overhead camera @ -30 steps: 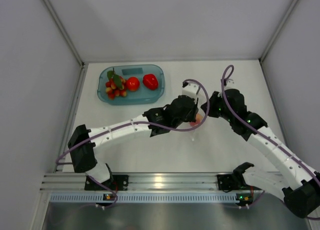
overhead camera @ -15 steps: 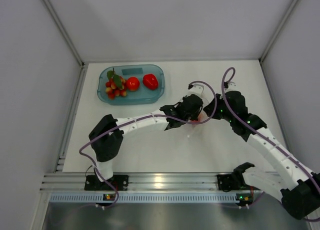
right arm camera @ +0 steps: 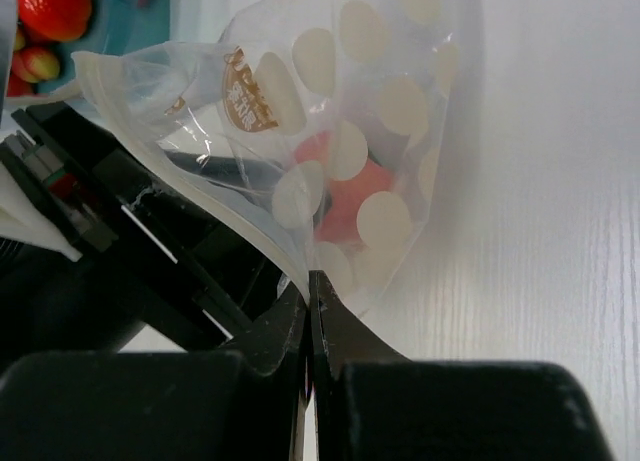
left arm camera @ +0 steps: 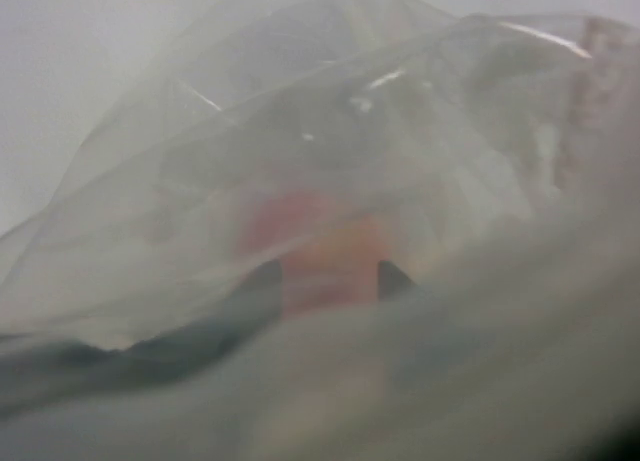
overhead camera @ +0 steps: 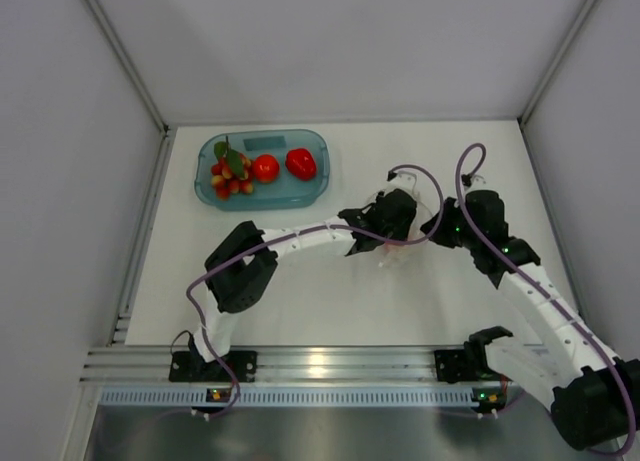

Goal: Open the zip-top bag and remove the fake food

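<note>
Right wrist | right tool (right arm camera: 310, 293) clamping zip-top bag (right arm camera: 345, 101) rim, holding mouth open | left tool (overhead camera: 397, 238) reaching inside for fake food (right arm camera: 338, 217), spread unclear

White table (overhead camera: 330, 301), grey enclosure walls (overhead camera: 350, 41), aluminium rail (overhead camera: 320, 363)

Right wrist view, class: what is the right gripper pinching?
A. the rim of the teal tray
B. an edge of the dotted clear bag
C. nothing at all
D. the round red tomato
B: the right gripper has its fingers closed together on an edge of the zip-top bag, while the tomato lies apart in the teal tray.
</note>
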Controlling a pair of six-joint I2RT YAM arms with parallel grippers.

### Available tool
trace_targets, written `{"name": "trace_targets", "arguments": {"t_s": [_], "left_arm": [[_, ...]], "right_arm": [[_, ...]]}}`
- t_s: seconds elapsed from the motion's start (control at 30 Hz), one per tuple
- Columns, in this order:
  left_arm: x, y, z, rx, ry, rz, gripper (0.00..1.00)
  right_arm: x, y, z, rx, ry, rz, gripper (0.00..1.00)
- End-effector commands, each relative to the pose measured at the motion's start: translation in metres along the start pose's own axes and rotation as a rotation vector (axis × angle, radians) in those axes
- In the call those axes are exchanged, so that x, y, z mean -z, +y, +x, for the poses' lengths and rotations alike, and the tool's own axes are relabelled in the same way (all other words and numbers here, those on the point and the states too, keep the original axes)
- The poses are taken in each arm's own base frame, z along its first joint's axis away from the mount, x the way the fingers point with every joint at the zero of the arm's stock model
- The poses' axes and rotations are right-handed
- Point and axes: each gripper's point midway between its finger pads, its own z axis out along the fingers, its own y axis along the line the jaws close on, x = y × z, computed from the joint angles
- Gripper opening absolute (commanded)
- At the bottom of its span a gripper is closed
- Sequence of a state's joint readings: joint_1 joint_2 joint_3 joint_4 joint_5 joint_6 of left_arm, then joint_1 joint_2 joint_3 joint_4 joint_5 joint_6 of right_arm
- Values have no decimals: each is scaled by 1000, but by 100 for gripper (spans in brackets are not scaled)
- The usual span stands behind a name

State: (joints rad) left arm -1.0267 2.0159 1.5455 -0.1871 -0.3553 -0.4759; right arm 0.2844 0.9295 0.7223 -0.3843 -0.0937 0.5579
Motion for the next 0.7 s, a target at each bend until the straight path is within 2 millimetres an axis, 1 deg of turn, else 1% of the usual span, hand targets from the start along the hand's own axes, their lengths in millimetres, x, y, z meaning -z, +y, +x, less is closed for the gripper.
{"name": "trace_targets", "arguments": {"t_s": [0.0, 0.03, 0.07, 0.13, 0.17, 0.23, 0.4, 0.53, 0.57, 0.67], "left_arm": [[-11, -4, -18, 35, -41, 19, 49], [-13, -2, -16, 37, -36, 14, 50], [-17, 0, -12, 31, -29, 5, 56], [-21, 2, -12, 32, -25, 3, 63], [-26, 2, -5, 29, -5, 14, 63], [-29, 2, -3, 33, 8, 26, 64], [-32, -6, 9, 12, 58, 79, 81], [-37, -5, 18, -2, 88, 71, 86], [-40, -4, 23, -7, 101, 68, 86], [-42, -4, 28, -5, 114, 73, 85]], "right_arm": [[5, 3, -5, 20, -23, -49, 0], [5, 2, -4, 20, -22, -49, 0], [5, 0, -3, 19, -21, -48, 0], [5, 0, -2, 22, -18, -52, 0], [6, 1, -2, 21, -16, -58, 0], [7, 1, -2, 26, -16, -61, 0], [5, 0, 0, 30, -10, -60, 0], [5, 2, -1, 27, -7, -69, 0], [5, 2, -2, 27, -9, -71, 0], [5, 3, -3, 29, -15, -70, 0]]}}
